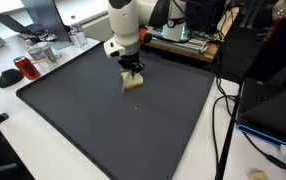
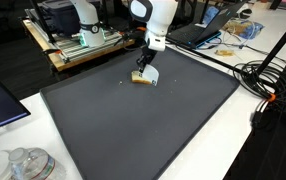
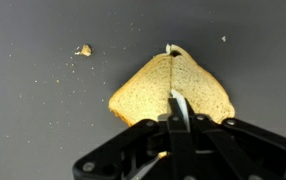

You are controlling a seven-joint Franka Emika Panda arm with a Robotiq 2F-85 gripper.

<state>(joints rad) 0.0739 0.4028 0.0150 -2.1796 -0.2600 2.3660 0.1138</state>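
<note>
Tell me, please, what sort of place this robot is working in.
Probably a lab or office workspace: an open laptop, loose cables trailing over the white table, and electronics on a wooden board beside the dark mat.

The bread slice (image 3: 173, 90) lies on the mat (image 1: 103, 125), and the mat is spread over the bench (image 1: 23, 135). In both exterior views the slice sits toward the mat's far edge. My gripper (image 1: 132, 72) stands directly over it, with the jaws meeting above the slice's near half in the wrist view. A large crumb (image 3: 84, 49) lies on the mat up and left of the slice, apart from it. A red can (image 1: 25, 68) stands on the bench off the mat's left corner. Cables (image 2: 268, 85) lie beside the mat's right edge.
</note>
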